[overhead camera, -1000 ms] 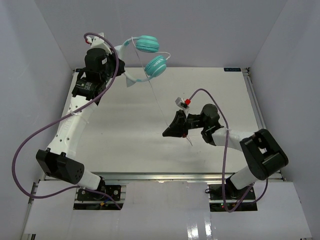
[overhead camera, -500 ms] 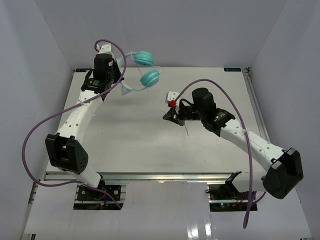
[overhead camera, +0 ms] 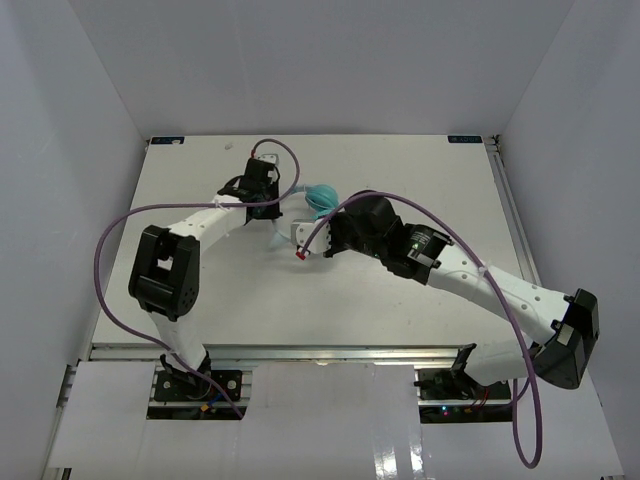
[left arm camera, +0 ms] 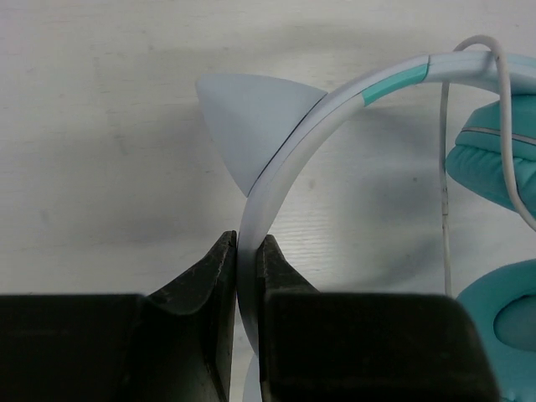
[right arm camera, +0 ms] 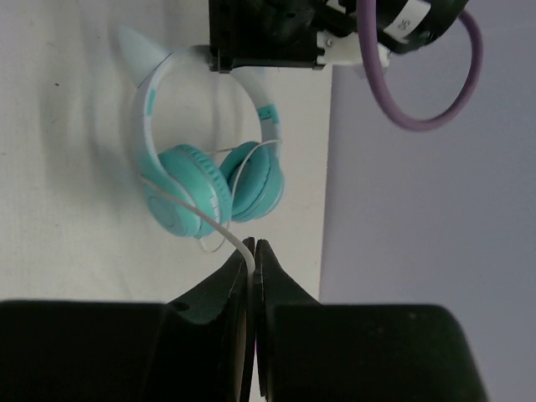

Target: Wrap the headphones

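Headphones with two teal ear cups are in the upper middle of the top view, low by the white tabletop. I cannot tell if they touch it. The two arms meet there and hide most of the headphones from above, so only a bit of teal shows.

The left fingers are pinched tight on the pale headband. In the left wrist view the band comes up from between them and bends to the right. A small pointy cat ear sticks out from the band at the upper left. The teal cups are at the right edge, and the thin white cord hangs down just beside them.

The right fingers are squeezed together on the cord. In the right wrist view the cord runs from them up across the front of the cups. The headphones fill the left middle of that view, and the left fingers hold the band at the top. A thick purple cable loops at the upper right.
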